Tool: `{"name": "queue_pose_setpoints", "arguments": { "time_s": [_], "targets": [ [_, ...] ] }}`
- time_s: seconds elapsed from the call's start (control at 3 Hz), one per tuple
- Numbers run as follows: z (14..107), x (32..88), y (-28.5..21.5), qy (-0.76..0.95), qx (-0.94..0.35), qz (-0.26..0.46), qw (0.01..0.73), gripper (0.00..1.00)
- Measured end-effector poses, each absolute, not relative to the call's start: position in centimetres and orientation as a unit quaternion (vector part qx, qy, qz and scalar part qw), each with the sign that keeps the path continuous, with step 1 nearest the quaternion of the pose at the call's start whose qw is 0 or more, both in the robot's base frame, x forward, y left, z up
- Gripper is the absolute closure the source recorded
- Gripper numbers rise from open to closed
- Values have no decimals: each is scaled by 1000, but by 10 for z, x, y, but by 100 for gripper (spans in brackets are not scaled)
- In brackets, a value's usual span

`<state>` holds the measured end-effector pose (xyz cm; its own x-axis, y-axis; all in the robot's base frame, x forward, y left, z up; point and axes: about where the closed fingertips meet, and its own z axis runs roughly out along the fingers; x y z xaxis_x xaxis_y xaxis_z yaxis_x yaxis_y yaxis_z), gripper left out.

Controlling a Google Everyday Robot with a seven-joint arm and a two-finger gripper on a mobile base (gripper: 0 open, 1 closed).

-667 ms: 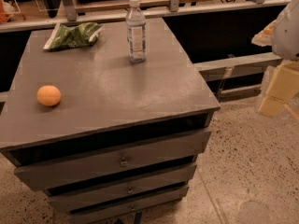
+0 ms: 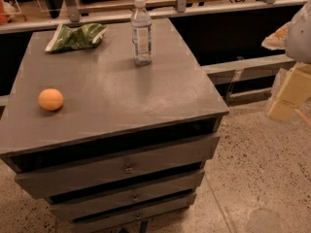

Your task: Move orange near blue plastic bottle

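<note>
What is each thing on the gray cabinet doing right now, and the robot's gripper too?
orange: lying at the front left of the cabinet top, not held.
blue plastic bottle: standing upright at the back, cap on, apart from the orange.
green snack bag: lying crumpled at the back left.
drawers: look pushed in.
gripper: off to the cabinet's right, touching none of these.

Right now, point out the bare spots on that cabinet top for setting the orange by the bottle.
Free: the wide middle between bottle and orange, and the strip from the bottle to the right edge. Tighter back left, between bottle and green bag. The pincer hangs right of the cabinet.
</note>
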<state>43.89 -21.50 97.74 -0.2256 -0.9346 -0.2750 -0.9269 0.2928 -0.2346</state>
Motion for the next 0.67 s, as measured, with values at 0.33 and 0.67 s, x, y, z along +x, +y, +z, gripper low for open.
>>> {"name": "queue_pose_setpoints", "arguments": {
  "time_s": [0.33, 0.67],
  "targets": [
    [951, 444, -219, 795, -557, 54, 233, 0],
    [939, 445, -211, 788, -516, 105, 319, 0]
  ]
}}
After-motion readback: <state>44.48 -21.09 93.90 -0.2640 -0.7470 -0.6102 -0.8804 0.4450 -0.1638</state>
